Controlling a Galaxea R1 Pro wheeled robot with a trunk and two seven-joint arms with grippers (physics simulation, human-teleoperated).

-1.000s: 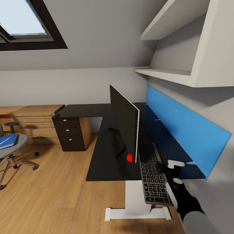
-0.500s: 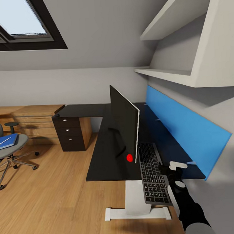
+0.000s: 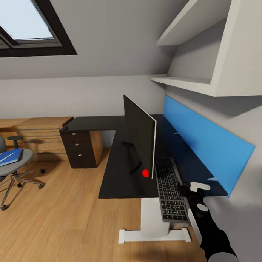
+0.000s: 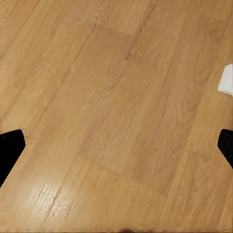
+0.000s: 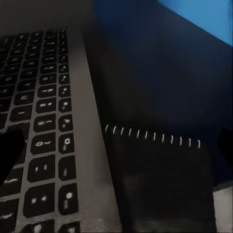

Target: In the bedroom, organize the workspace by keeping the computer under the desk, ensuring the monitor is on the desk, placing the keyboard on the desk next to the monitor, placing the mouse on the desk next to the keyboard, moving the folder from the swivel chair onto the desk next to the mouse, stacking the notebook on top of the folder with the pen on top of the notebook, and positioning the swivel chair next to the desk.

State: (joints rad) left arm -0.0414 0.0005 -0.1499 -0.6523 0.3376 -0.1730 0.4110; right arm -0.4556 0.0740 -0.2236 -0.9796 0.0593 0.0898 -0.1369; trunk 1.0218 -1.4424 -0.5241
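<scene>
Lying on the desk [image 3: 121, 173] beside the monitor [image 3: 140, 140], the keyboard [image 3: 170, 190] overhangs the near edge; its key legends are too blurred to be read. The right gripper [image 3: 186, 189] is spread wide beside it, the left gripper [image 4: 116, 145] likewise over floor [image 4: 111, 97].

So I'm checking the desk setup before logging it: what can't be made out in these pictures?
- Monitor screen: head view shows it nearly edge-on.
- Keyboard's near end: overhangs the desk; the right gripper hides part of the keyboard's right edge.
- Swivel chair: cut by the picture edge.
- Folder: too small for detail.
</scene>
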